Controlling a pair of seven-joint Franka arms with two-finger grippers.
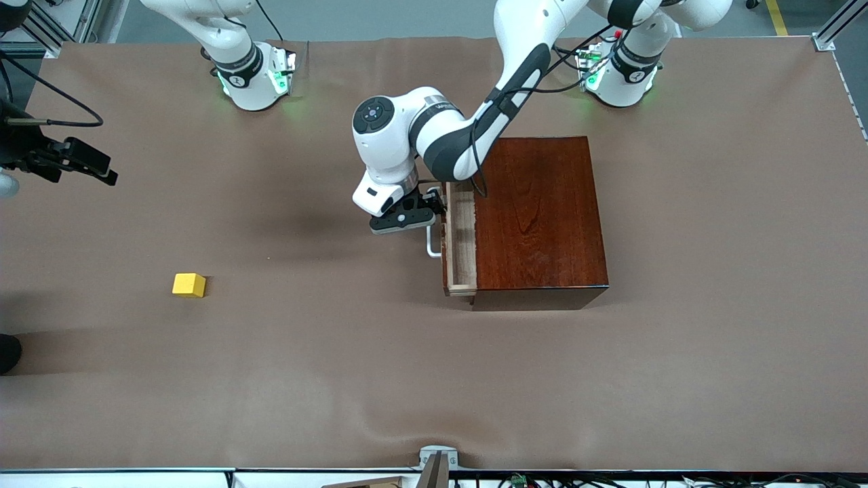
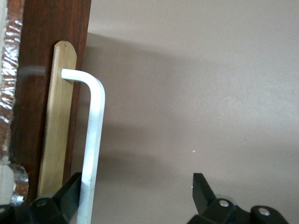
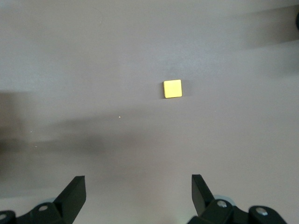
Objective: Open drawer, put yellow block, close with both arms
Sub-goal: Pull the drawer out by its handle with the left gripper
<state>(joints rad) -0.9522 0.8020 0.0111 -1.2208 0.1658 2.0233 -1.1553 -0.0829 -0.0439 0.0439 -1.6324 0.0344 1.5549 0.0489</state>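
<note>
Front view: drawer (image 1: pixel 460 237) slightly open at frame centre; left gripper (image 1: pixel 428 211) open-jawed around the white handle (image 2: pixel 93 140). Yellow block (image 1: pixel 188 285) lower left on the table; right gripper (image 3: pixel 138 196) open high above it. Pull straight outward, squarely.

Drawer (image 1: pixel 461 237) interior mostly hidden inside box (image 1: pixel 539 217), right hand (image 3: pixel 138 196) cut off by frame edge
</note>
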